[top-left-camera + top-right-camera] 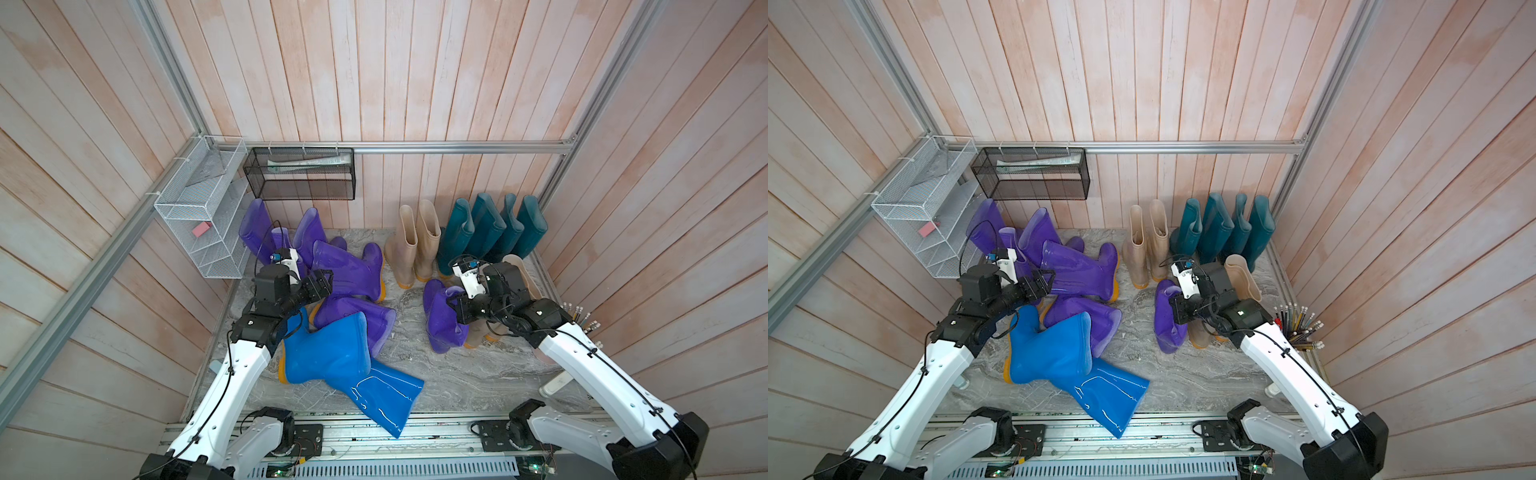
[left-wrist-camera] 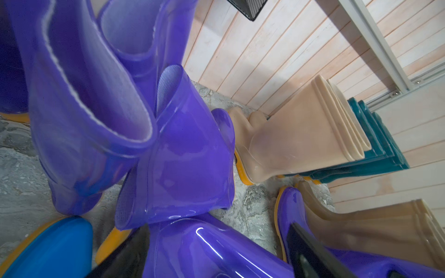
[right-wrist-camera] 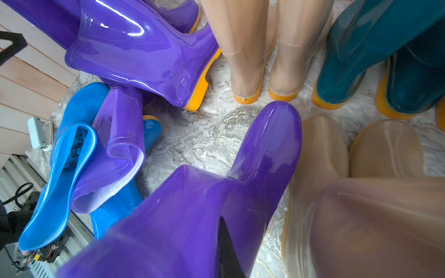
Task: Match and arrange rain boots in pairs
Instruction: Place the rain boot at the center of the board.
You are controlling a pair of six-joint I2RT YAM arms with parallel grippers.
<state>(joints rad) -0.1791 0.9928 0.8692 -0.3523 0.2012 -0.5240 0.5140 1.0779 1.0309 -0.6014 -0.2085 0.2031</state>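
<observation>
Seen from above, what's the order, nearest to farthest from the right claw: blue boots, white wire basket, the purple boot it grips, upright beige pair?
1. Purple boot: clamped in the right gripper.
2. Upright beige pair: behind it, at the back.
3. Blue boots: lying front centre.
4. White wire basket: far left side.

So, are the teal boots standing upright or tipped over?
Upright. The teal boots stand in a row by the back wall, yellow soles on the floor, shafts pointing up.
</observation>
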